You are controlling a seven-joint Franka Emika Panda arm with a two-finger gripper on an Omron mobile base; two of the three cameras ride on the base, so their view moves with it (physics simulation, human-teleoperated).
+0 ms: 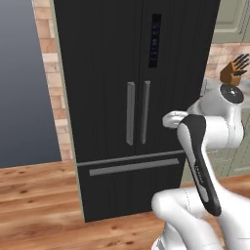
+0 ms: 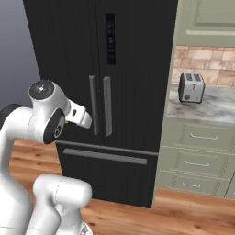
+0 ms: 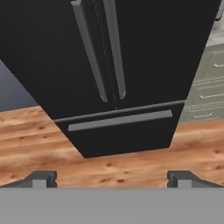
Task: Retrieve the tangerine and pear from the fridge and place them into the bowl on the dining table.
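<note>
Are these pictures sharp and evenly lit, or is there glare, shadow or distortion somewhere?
Left base view: the tall black fridge with grey handles is evenly lit, without glare, edges slightly soft. Right base view: the silver toaster is small and a little blurred. Hand view: the fridge looks tilted and tapers downward, a perspective effect of the rolled camera; the open gripper casts no visible shadow.

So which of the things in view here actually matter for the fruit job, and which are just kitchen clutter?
Belongs to the job:
- fridge, doors shut, both door handles untouched
- gripper, open, holding nothing

Just lying about:
- toaster on the counter
- knife block
- cabinet drawers
</note>
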